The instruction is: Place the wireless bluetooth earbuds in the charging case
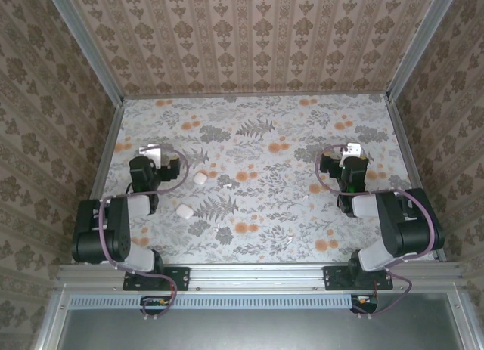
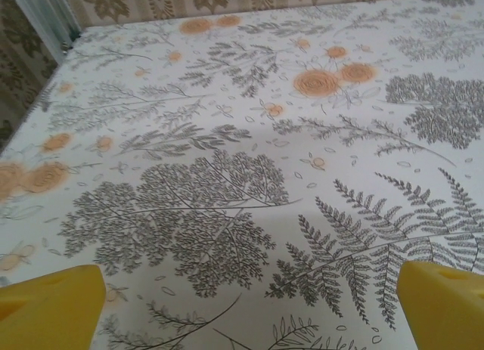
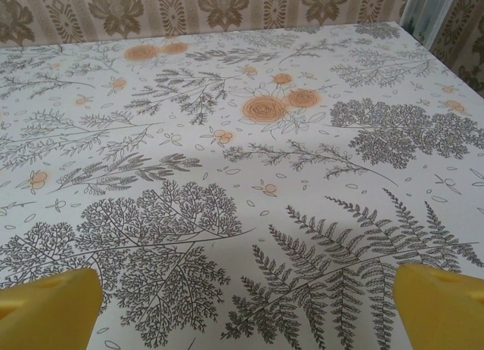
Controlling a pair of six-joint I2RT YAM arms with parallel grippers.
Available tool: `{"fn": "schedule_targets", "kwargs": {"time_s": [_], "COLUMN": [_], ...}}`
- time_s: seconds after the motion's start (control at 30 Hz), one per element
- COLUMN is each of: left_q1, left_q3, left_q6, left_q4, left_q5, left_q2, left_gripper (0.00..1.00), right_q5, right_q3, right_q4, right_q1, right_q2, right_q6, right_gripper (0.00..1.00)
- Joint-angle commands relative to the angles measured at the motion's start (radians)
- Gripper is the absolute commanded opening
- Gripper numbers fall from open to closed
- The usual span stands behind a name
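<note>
The left gripper (image 2: 249, 305) stands with its yellow fingertips (image 2: 49, 308) spread to the far corners of the wrist view, as wide as they go, and with only the flowered table (image 1: 265, 131) between them. Seen from above, this gripper (image 1: 153, 151) lies to the left of the charging case (image 1: 184, 211) and farther from the arm bases, pointing toward the back wall. Its forearm runs back to an elbow folded out left of the case, then down to the base at the near edge. The right gripper (image 3: 246, 308) is just as wide open and holds nothing. From above it (image 1: 352, 149) sits well apart to the right of the case, its arm folded in mirror fashion with the elbow out to the right. The case rests on the table, touched by neither gripper. A smaller white rounded lump (image 1: 200, 178) lies near it on the far side, slightly right. A tiny white speck (image 1: 288, 240), right of the case and closer to the near edge, may be one of the wireless bluetooth earbuds, but it is too small to tell.
</note>
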Motion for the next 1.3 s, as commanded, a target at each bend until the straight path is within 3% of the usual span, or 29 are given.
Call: {"fn": "schedule_targets", "kwargs": {"time_s": [0.0, 0.2, 0.37, 0.5, 0.7, 0.9, 0.97, 1.1, 1.27], "left_q1": [0.002, 0.003, 0.004, 0.004, -0.012, -0.11, -0.099, -0.023, 0.075], "left_q3": [0.062, 0.208, 0.337, 0.396, 0.271, 0.272, 0.267, 0.254, 0.262], "left_q6": [-0.052, -0.206, -0.366, -0.412, -0.581, -0.664, -0.678, -0.702, -0.712], "left_q4": [-0.165, -0.627, -1.041, -1.281, -1.314, -1.466, -1.47, -1.436, -1.428], "left_q5": [-0.055, -0.161, -0.206, -0.137, 0.119, 0.061, 0.05, 0.143, 0.199], "left_q2": [-0.085, -0.189, -0.235, -0.267, -0.373, -0.376, -0.388, -0.375, -0.354], "left_gripper": [1.0, 1.0, 1.0, 1.0, 1.0, 1.0, 1.0, 1.0, 1.0], "right_q5": [-0.006, -0.047, -0.016, -0.029, -0.112, -0.163, -0.175, -0.193, -0.238], "right_q3": [0.049, 0.272, 0.364, 0.385, 0.453, 0.6, 0.682, 0.852, 1.016], "right_q4": [-0.104, -0.68, -0.889, -0.924, -0.908, -0.885, -0.907, -0.954, -0.982], "right_q1": [0.012, 0.025, 0.107, 0.246, 0.485, 0.737, 0.822, 0.952, 1.013], "right_q2": [-0.078, -0.203, -0.228, -0.237, -0.127, 0.089, 0.168, 0.327, 0.504], "right_q6": [-0.027, 0.1, 0.177, 0.216, 0.325, 0.292, 0.245, 0.146, 0.091], "right_gripper": [1.0, 1.0, 1.0, 1.0, 0.99, 0.98, 0.97, 0.97, 0.98]}}
